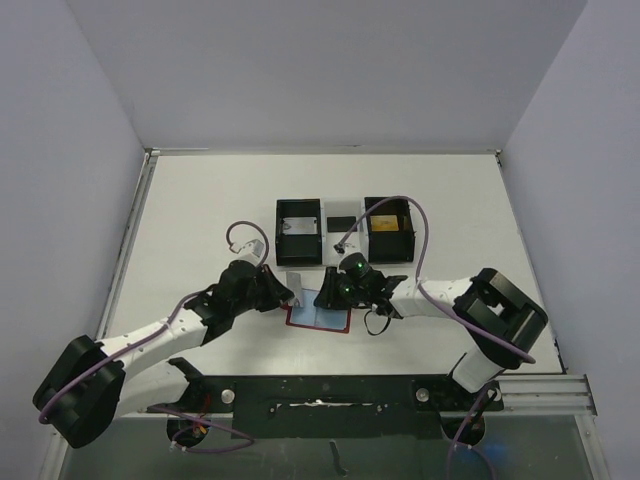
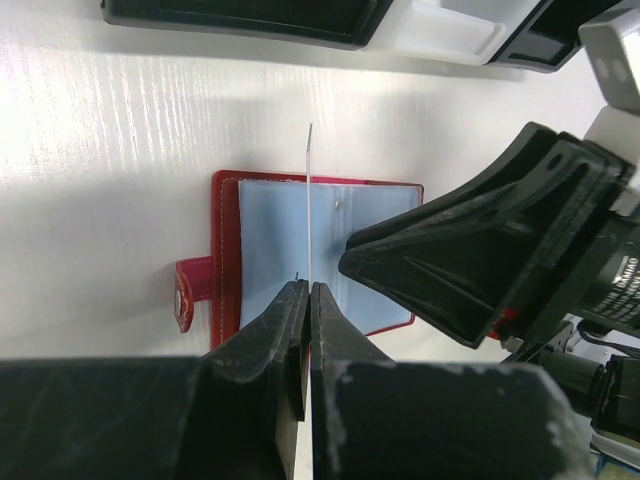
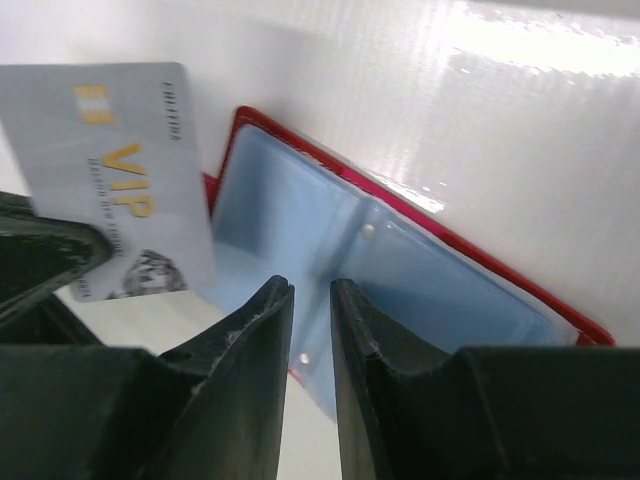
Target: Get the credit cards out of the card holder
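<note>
The red card holder (image 1: pixel 322 319) lies open on the table, its light blue lining (image 2: pixel 270 240) facing up and its red tab to the left. My left gripper (image 1: pixel 290 296) is shut on a pale grey credit card (image 1: pixel 296 282), which stands upright above the holder's left half. The left wrist view shows that card (image 2: pixel 310 190) edge-on, clamped at my left gripper (image 2: pixel 309 292). In the right wrist view the card (image 3: pixel 120 180) reads "VIP" in gold. My right gripper (image 3: pixel 312 292) points down at the lining (image 3: pixel 450 290), jaws narrowly apart with nothing between them.
A three-compartment tray stands just behind the holder: a black bin (image 1: pixel 299 231) with a pale flat item, a white middle part (image 1: pixel 342 232) with a dark item, and a black bin (image 1: pixel 390 226) with a gold item. Purple cables loop over both arms.
</note>
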Tool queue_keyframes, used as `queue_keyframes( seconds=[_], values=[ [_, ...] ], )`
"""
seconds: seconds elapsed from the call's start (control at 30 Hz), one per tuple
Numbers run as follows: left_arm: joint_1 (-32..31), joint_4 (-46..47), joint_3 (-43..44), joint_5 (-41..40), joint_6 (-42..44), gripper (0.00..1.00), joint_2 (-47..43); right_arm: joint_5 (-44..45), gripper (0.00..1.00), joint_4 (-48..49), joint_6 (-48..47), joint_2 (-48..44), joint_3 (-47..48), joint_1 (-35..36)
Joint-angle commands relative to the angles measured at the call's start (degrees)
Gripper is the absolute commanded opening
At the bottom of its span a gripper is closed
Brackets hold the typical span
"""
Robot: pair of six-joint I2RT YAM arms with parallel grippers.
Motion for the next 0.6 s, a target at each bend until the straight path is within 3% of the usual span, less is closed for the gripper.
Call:
queue_keyframes(
  seconds=[0.0, 0.37, 0.57],
  values=[
    [0.4, 1.4, -0.4, -0.7, 1.3, 0.00, -1.9, 6.7, 0.24, -6.1, -1.6, 0.0, 1.7, 0.5],
    [0.4, 1.8, -0.9, -1.7, 1.9, 0.00, -5.2, 3.3, 0.30, -7.4, -8.7, -3.2, 6.0, 0.7],
    [0.4, -1.2, -1.4, -5.3, 1.5, 0.00, -9.8, 1.5, 0.31, -7.6, -8.9, 0.0, 9.6, 0.8]
  ],
)
